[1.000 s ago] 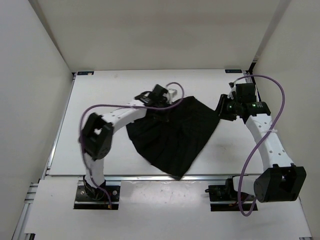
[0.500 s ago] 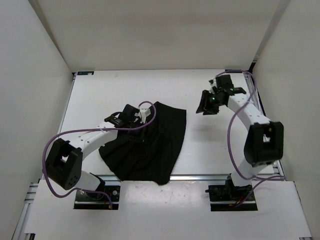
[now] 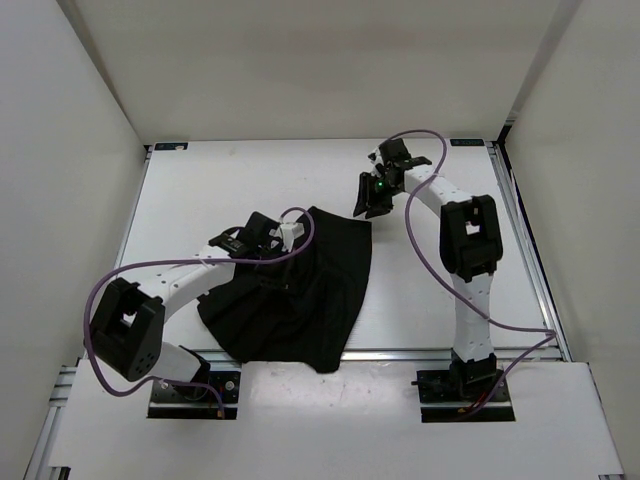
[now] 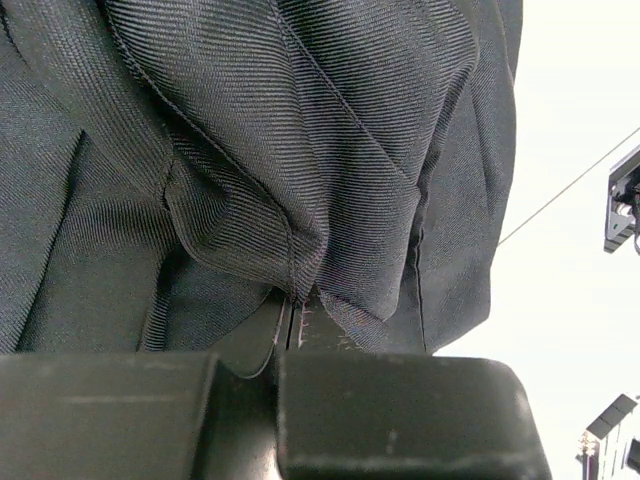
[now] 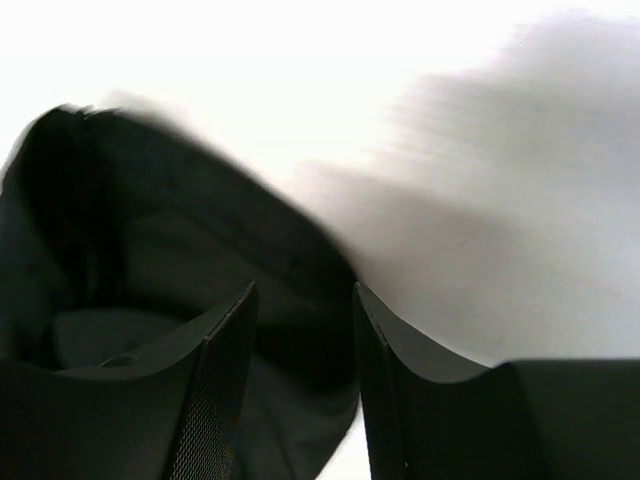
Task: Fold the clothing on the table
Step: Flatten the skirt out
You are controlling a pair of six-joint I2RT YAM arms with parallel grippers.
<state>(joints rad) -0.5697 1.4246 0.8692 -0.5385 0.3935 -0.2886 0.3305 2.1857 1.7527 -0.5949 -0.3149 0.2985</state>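
Black pleated fabric, so the clothing [image 3: 300, 300] is going to handle soft, light and floppy: no stiffness, creasing wherever it is lifted, probably sliding easily on the white table [image 3: 200, 190]. It is lying bunched left of centre, with its near edge reaching the metal rail [image 3: 420, 353] at the front. Best holds, as I'm reading it: corners or a seamed hem, 2 points well apart, pinching through all layers so it is not sagging between them.

Left gripper [image 4: 296, 322] is clamping tight on a fold of the garment, right at a stitched seam. Right gripper [image 5: 305, 300] is standing with jaws apart and nothing between them, hovering by the far right corner of the cloth.

Views: top camera is giving the whole outline and both arms, but hiding the left pinch under the wrist. Left wrist is showing that pinch and the twill weave close up. Right wrist is blurring, only showing dark cloth beyond its parted fingers, so I cannot tell contact from it.
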